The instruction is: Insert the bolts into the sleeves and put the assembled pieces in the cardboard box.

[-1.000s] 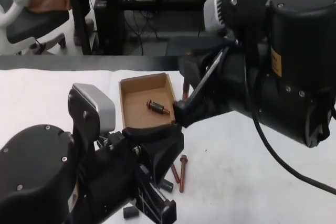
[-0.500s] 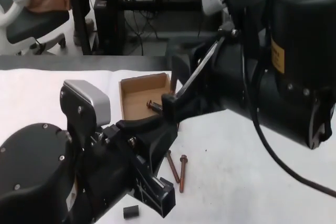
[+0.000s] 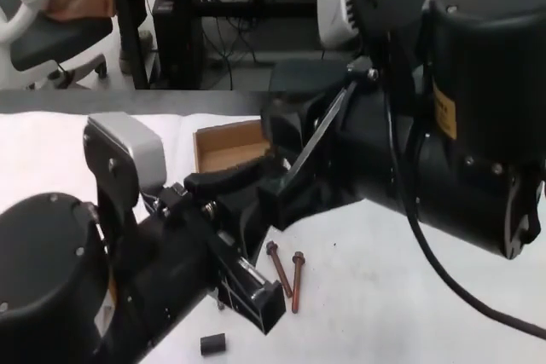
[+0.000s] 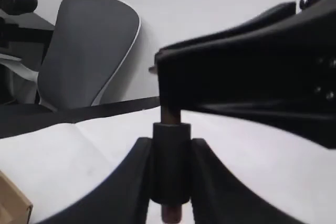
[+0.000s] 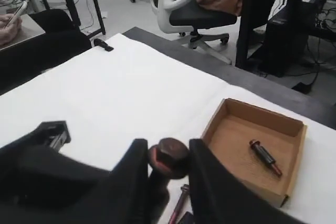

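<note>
Presently: second assembly in progress

A spare sleeve (image 3: 213,344) lies at the surface's near edge. The left gripper (image 4: 170,150) pinches a sleeve (image 4: 170,167), and the right gripper (image 5: 168,150) pinches the bolt (image 5: 169,160) apparently seated through it. Two loose bolts (image 3: 296,283) remain. One finished piece (image 5: 265,157) is in the cardboard box (image 5: 265,113).

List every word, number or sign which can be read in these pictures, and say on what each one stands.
A yellow label on an arm: its print is too blurred to read.
The box: no print to see.
No other text can be read.
</note>
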